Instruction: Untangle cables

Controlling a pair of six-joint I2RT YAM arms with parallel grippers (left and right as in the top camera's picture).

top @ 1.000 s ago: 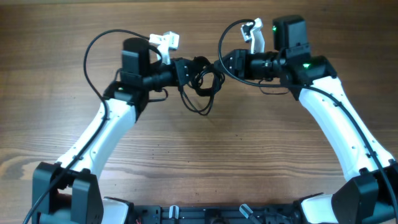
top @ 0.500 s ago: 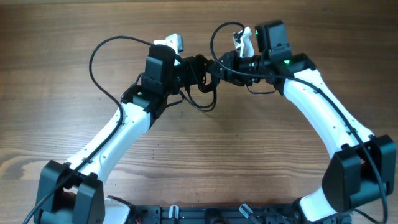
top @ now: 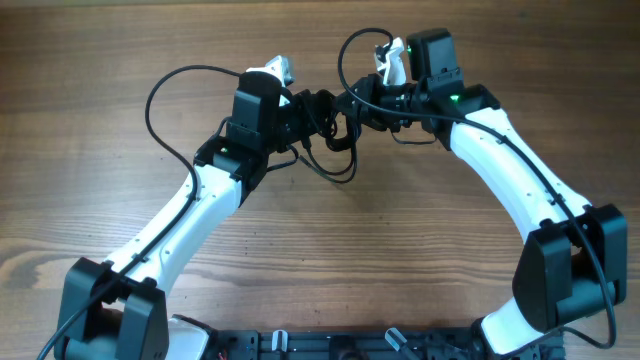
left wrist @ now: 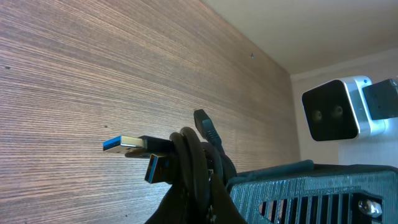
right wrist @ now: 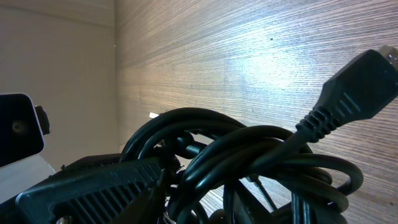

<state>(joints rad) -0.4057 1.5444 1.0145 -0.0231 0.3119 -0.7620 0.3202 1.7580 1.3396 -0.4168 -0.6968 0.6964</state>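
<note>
Left gripper point(top: 306, 106): clamped shut on the cables point(top: 336, 128), holding the wad up at the far middle of the table point(top: 400, 250).
Right gripper point(top: 362, 102): nosed into the same wad from the opposite side; the cords block the view, so I can't tell if it has pinched a strand or stands open.
Cables, location: bunched between the two grippers, with one loop point(top: 338, 172) sagging toward the near side.
Step, judged: probably singling out one strand to draw free.
Doing it well: the right should take one cord near a plug end, not the whole bundle. The left acts as anchor. Pull apart slowly and stop if the loops cinch tighter.
Cable material: thin black cords, round, smooth, slightly glossy and rubbery. They look springy and likely to recoil.
Plugs: flat metal USB plug point(left wrist: 122, 144) with a blue insert, and a moulded black plug point(right wrist: 356, 84) with a ribbed strain relief.
Table surface: flat matte wood grain.
</note>
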